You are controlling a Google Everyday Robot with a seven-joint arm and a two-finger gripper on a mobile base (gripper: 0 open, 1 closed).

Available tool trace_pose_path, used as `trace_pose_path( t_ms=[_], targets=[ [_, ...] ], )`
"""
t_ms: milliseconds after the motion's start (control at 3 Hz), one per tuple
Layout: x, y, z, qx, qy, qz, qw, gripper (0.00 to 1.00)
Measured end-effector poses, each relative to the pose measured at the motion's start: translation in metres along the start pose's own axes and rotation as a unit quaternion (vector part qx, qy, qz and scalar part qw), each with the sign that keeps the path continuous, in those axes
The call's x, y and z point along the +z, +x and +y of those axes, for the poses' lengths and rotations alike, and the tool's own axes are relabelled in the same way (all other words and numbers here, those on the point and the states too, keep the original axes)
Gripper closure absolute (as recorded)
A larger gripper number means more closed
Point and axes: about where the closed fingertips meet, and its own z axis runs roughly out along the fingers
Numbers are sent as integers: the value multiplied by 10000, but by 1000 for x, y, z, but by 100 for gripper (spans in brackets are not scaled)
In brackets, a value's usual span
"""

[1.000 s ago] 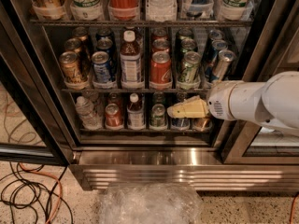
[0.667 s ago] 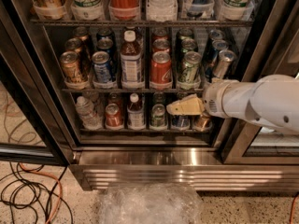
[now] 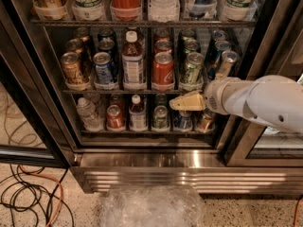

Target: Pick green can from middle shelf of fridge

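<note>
Hand low in the fridge, just under the middle shelf, green can above it, perhaps untouched, grip we cannot tell.

Note that the gripper sits a little further left and slightly higher than one second ago. The shift is small and runs the same way through both earlier pictures. Its tip now lies just under the front rail of the middle shelf, below and a little left of the green can, in front of the bottom-row drinks. You can log that the white arm has followed. Its wrist collar reaches further across the fridge opening and hides slightly less of the cans at the lower right.
</note>
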Motion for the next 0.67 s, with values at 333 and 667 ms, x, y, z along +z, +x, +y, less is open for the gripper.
trace_pose_path(
  t_ms=[333, 667],
  targets=[
    [10, -4, 2, -39, -7, -68, 10000, 0],
    [41, -22, -10, -55, 83, -348, 9993, 0]
  ],
)
